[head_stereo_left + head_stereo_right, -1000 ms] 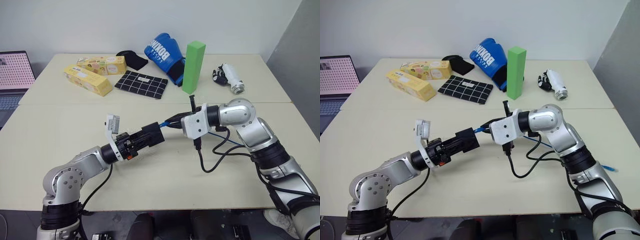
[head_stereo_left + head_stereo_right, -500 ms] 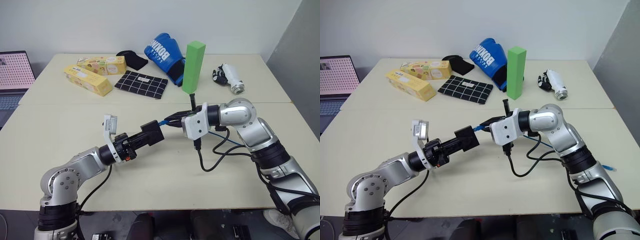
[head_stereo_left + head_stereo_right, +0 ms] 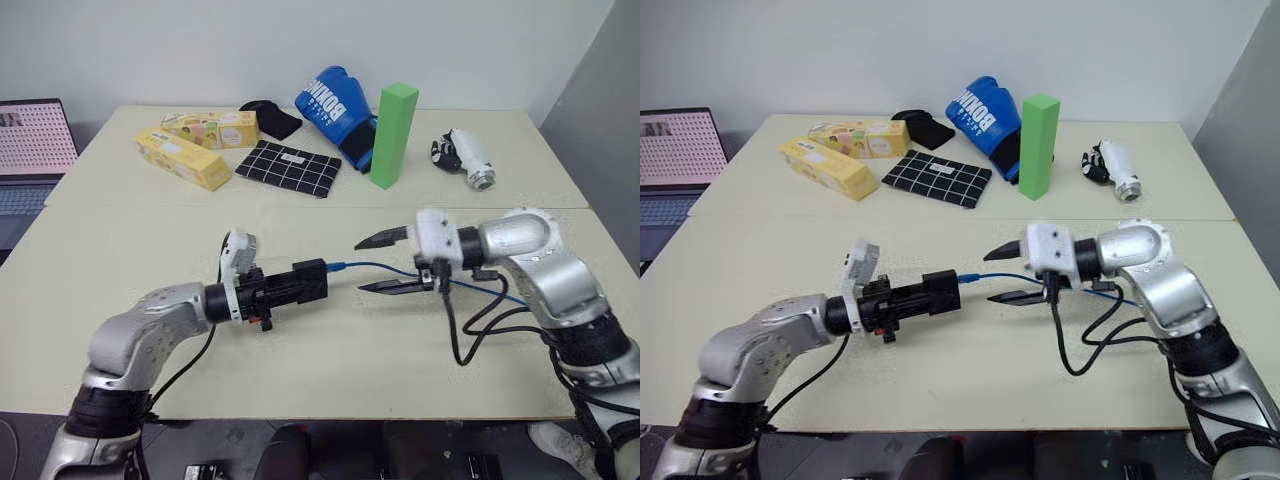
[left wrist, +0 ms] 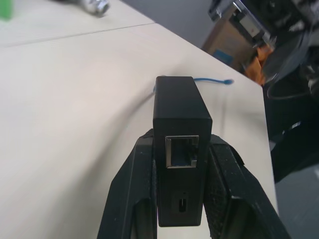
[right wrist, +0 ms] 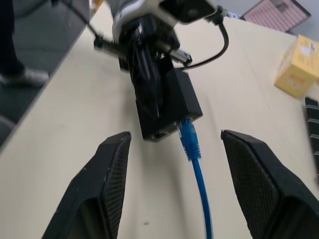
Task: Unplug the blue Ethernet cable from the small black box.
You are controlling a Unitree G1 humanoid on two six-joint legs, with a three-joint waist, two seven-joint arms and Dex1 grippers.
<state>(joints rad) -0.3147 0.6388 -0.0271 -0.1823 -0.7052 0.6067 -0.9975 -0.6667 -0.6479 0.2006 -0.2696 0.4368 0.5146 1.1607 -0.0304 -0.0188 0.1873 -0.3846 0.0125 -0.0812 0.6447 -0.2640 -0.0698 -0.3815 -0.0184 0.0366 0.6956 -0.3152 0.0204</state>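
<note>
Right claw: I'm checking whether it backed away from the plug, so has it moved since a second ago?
Yes. The right claw, then below the green block by the small black box, now sits farther right, open.

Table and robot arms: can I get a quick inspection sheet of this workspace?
Surface: pale table, dry, flat.
Job's things: blue cable looks plugged into small black box.
Clutter: boxing glove, green block, two yellow cartons, checked cloth, all at the far side.
Grippers: left gripper shut on the box; right gripper open, fingers either side of the cable.
Cables: black cord loops under the right arm.
Surroundings: laptop, plain wall.
</note>
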